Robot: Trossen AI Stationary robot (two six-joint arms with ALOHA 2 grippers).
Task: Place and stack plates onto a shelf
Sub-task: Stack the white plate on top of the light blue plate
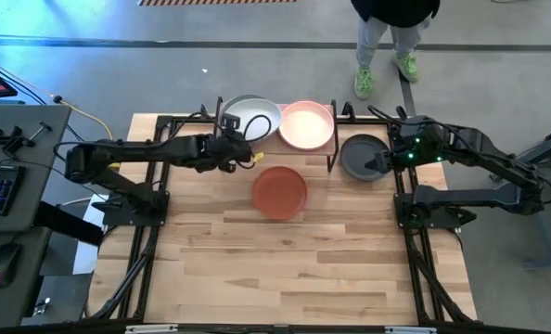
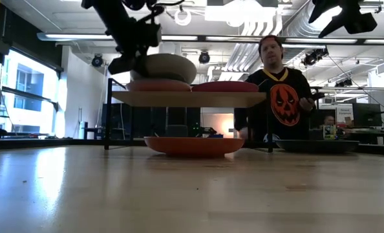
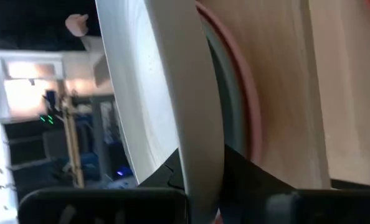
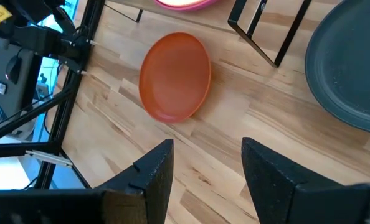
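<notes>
1. Currently my left gripper (image 1: 241, 148) is clamped on the rim of the pale grey-white plate (image 1: 253, 117), holding it over the left half of the shelf (image 2: 189, 98). In the low view this plate sits tilted above a pink plate (image 2: 158, 85) already on the shelf top; I cannot tell whether the two touch.
2. Risk: releasing while the plate is tilted. It could slide off the plate below and drop off the shelf's edge. Cause: one-sided rim grip with the far side unsupported.
3. Risk: pushing down or sideways with the held plate. This could shift the pink plate, or knock the peach plate (image 1: 307, 125) lying just beside it on the shelf's right half.
4. Risk: withdrawing with my fingers (image 3: 172, 177) under the rim. This could drag the plate back off the stack.
5. My right gripper (image 4: 200, 168) hangs open above the table (image 1: 285, 269), near the dark grey plate (image 1: 363, 156) resting on the table beside the shelf. The terracotta plate (image 1: 280, 191) lies on the table in front of the shelf.
6. Risk: both arms working near the shelf at once could collide. A person (image 2: 279, 94) stands beyond the table.
</notes>
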